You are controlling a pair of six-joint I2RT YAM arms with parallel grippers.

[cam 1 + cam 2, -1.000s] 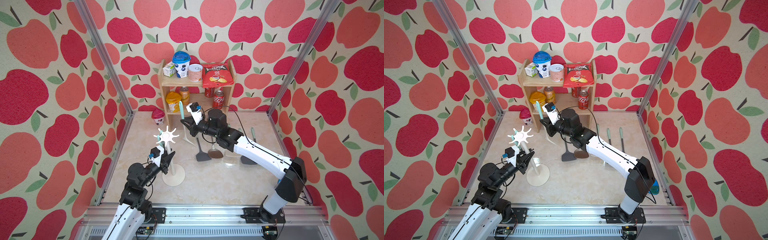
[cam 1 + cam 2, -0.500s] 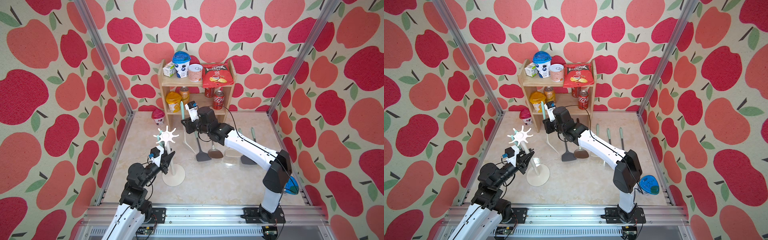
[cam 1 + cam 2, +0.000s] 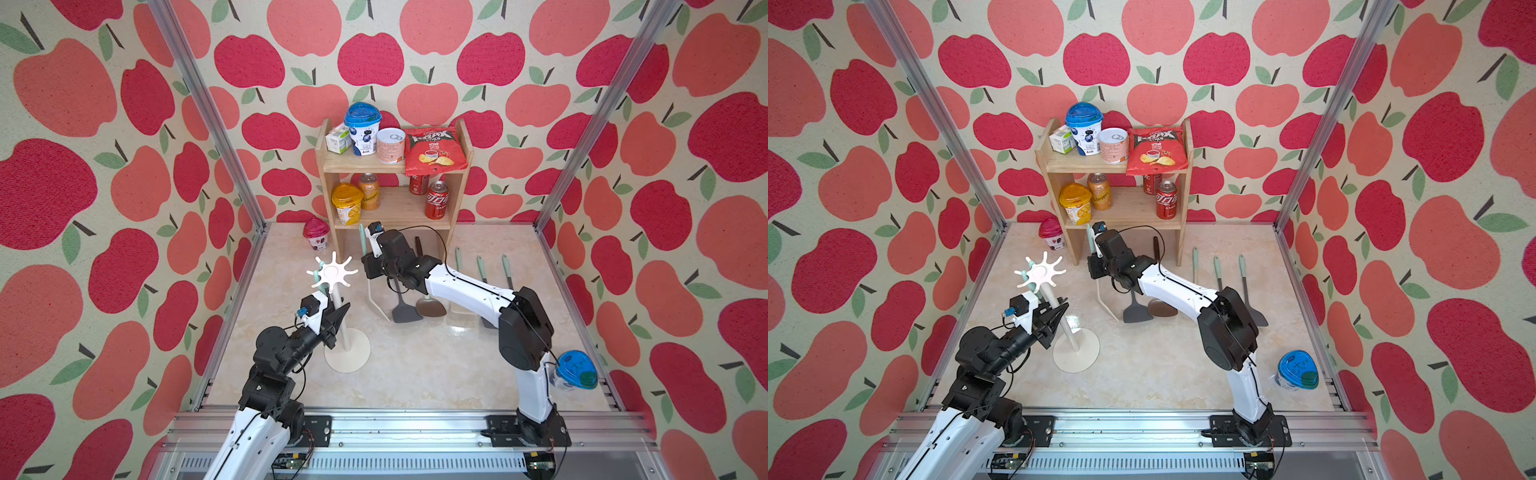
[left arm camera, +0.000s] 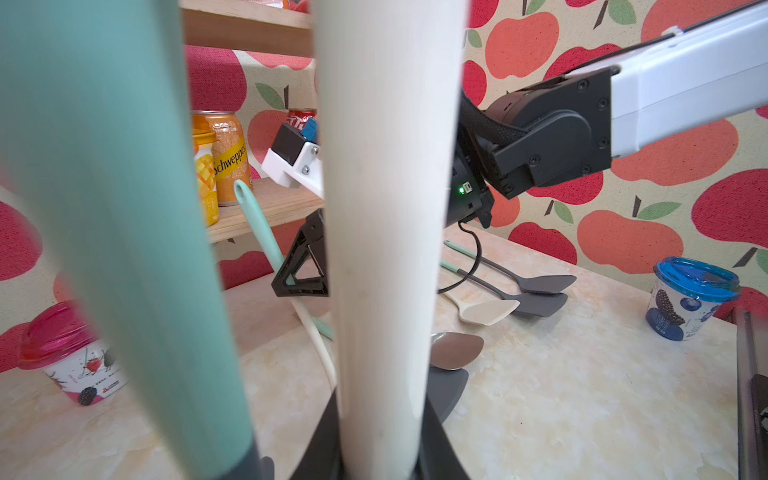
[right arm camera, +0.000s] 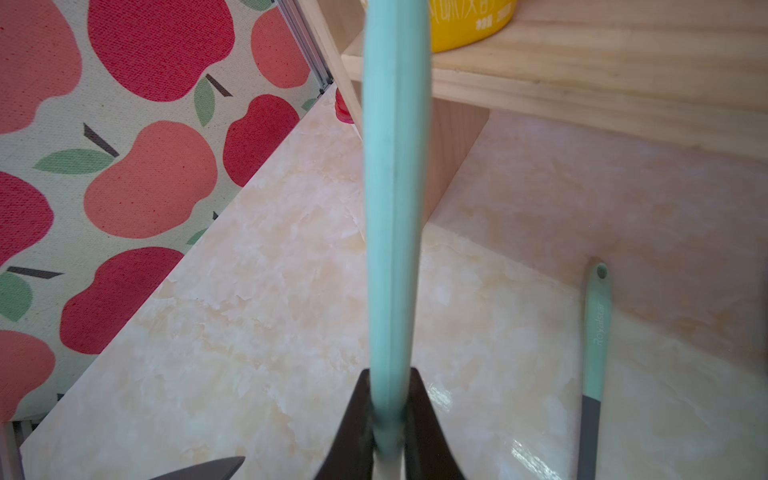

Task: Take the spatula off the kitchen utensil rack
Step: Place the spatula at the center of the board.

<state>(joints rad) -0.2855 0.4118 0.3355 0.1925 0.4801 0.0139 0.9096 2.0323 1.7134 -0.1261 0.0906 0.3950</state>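
While the left gripper (image 3: 338, 318) stays clamped on the pole of the kitchen utensil rack (image 3: 332, 272), the right arm has folded back and sunk. The spatula (image 3: 362, 241) now hangs clear of the prongs, low over the table (image 3: 415, 365), so removal looks done. The right gripper (image 5: 388, 415) has its closed jaws pinching the teal handle.

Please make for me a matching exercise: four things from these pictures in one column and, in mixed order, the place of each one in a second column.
1. white utensil rack with star-shaped crown
2. mint-handled spatula with cream stem
3. red cola can
4. pink-lidded cup

A. lower tier of the wooden shelf
B. on the table, beside the shelf's foot
C. pole clamped by the left gripper
D. held in the right gripper

Pairs: 1-C, 2-D, 3-A, 4-B
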